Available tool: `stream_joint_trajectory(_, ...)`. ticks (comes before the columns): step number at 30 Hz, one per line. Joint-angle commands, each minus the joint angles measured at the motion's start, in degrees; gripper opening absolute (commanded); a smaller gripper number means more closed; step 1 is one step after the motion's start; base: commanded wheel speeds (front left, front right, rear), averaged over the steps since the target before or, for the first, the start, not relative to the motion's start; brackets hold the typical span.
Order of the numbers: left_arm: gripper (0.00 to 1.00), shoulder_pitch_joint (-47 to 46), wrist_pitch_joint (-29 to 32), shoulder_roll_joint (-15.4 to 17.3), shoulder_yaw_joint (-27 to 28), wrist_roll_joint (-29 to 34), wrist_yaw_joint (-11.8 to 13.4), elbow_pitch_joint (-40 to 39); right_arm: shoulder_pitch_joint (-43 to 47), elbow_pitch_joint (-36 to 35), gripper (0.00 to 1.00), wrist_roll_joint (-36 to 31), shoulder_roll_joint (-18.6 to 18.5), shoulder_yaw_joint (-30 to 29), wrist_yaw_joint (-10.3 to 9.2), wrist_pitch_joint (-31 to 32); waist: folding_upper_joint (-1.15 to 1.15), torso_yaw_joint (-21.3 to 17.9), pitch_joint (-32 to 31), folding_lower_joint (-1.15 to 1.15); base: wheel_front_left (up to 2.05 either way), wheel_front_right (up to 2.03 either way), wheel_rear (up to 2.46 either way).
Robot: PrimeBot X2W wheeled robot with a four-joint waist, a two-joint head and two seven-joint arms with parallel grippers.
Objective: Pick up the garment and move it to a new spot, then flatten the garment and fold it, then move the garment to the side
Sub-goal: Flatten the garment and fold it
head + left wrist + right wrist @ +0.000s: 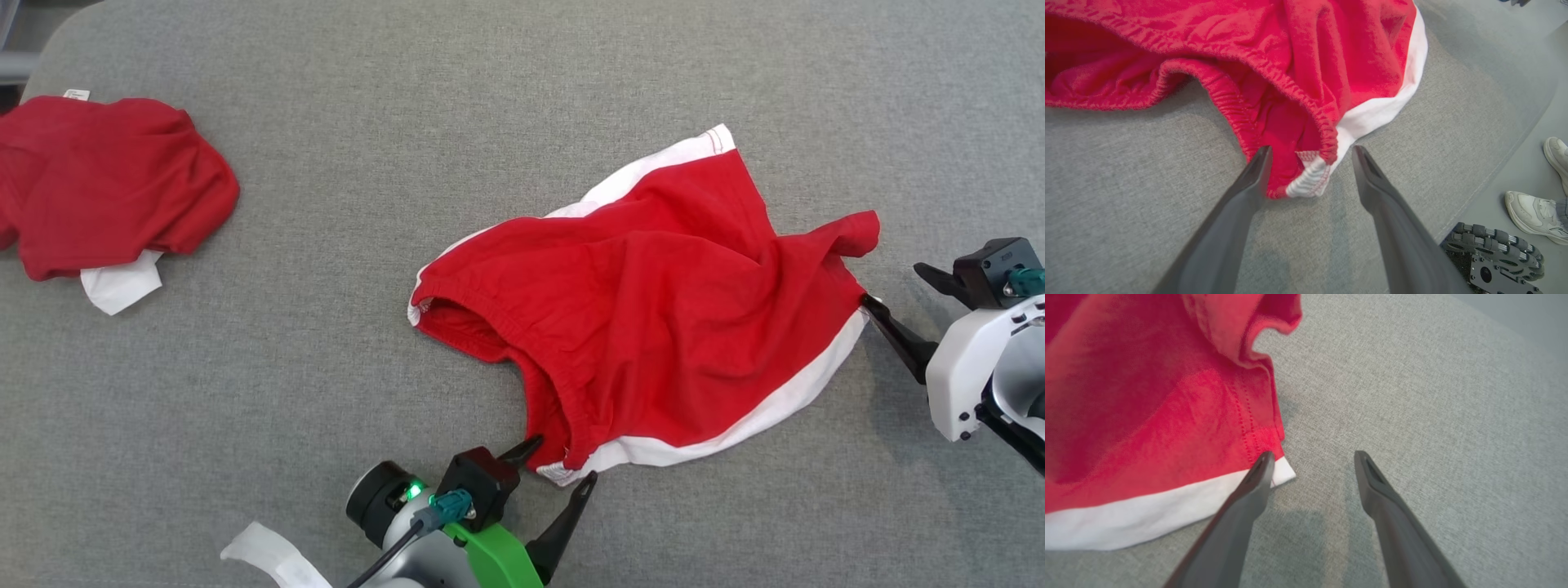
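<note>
The garment [653, 302] is a pair of red shorts with white side stripes, lying crumpled in the middle of the grey cloth-covered table [490, 98]. My left gripper [563, 461] is open at the near corner of the waistband. In the left wrist view, that red and white corner of the garment [1310, 53] lies between the open fingers of the left gripper [1312, 149]. My right gripper [894, 284] is open at the right hem corner. In the right wrist view, one finger of the right gripper [1313, 454] touches the white corner of the garment [1147, 416], and bare table lies between the fingers.
A second red garment [106, 180] with a white patch [122, 286] lies bunched at the far left. The table's edge runs close on my left arm's side, with a person's white shoes [1535, 212] and the robot's wheeled base [1494, 253] on the floor beyond.
</note>
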Motion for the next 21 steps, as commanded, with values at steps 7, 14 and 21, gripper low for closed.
stream_joint_trajectory(7,1.00,-0.14,0.66,0.46,-0.74,-1.01,-1.32,1.56,-1.33,0.68,1.00,0.80,0.60,0.25,-0.01,-0.78,0.00,-0.61,0.19,0.00,0.00,0.00,0.00)
stream_joint_trajectory(14,0.54,-0.49,-0.47,-0.18,-0.33,-1.22,-0.88,5.15,-1.44,-0.21,1.00,0.76,0.73,0.74,-0.02,-1.15,0.00,-1.18,0.48,0.00,0.00,0.00,0.00)
stream_joint_trajectory(21,0.00,-0.58,-1.93,-0.19,0.25,-1.72,-1.15,6.99,2.81,-7.33,1.00,-1.49,-2.78,1.11,-0.01,-2.72,0.00,-1.22,0.63,0.00,0.00,0.00,0.00)
